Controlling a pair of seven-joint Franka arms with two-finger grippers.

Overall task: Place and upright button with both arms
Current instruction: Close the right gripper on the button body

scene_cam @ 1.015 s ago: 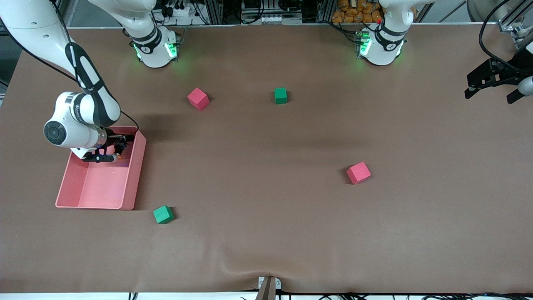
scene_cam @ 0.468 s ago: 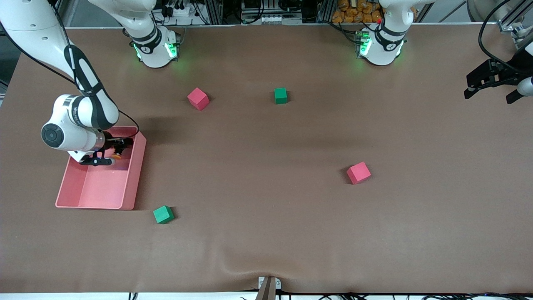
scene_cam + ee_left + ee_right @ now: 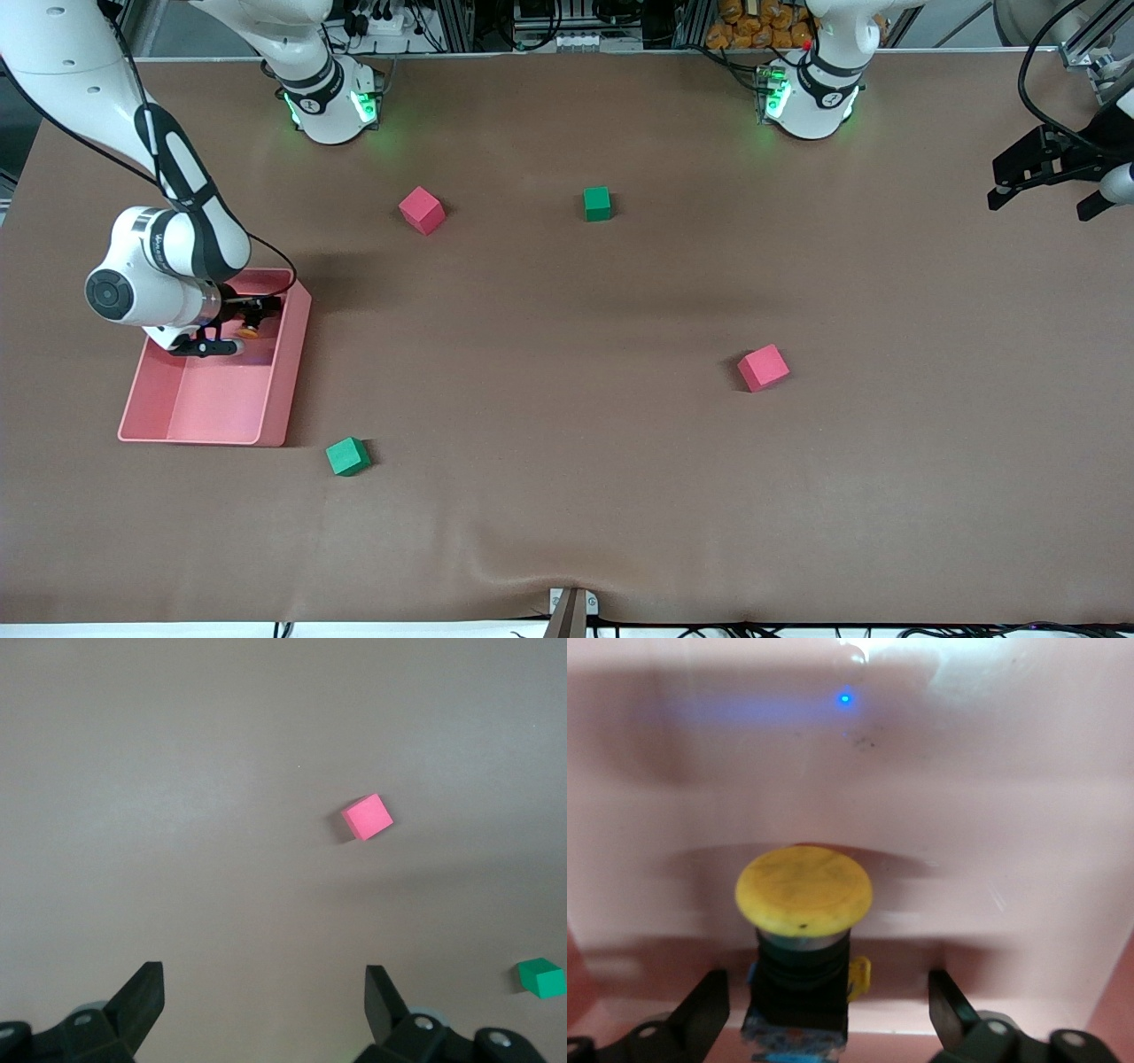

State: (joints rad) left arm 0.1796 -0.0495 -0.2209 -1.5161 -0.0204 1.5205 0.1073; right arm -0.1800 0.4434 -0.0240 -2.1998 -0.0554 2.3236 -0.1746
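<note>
Reaching into the pink bin (image 3: 283,372), the right tool (image 3: 232,326) stands open around the one button (image 3: 803,904) (yellow-orange cap, dark body), fingers (image 3: 700,1014) apart from it. Over the counter's (image 3: 567,496) left-arm end, the left tool (image 3: 1045,182) waits open. Two pink cubes (image 3: 422,210) (image 3: 763,368) and two green cubes (image 3: 597,203) (image 3: 347,456) lie on the counter.

A robotics lab, set up for testing.

Two white jointed arms (image 3: 168,239) stand bolted at green-lit bases (image 3: 332,106) along one edge of a wide bench (image 3: 567,443) covered in plain brown matting. Aluminium framing, power strips and tangled cables (image 3: 390,22) crowd the edge by the bases, and foam cubes (image 3: 763,368) and a pink plastic bin (image 3: 283,372) lie about like practice props.
</note>
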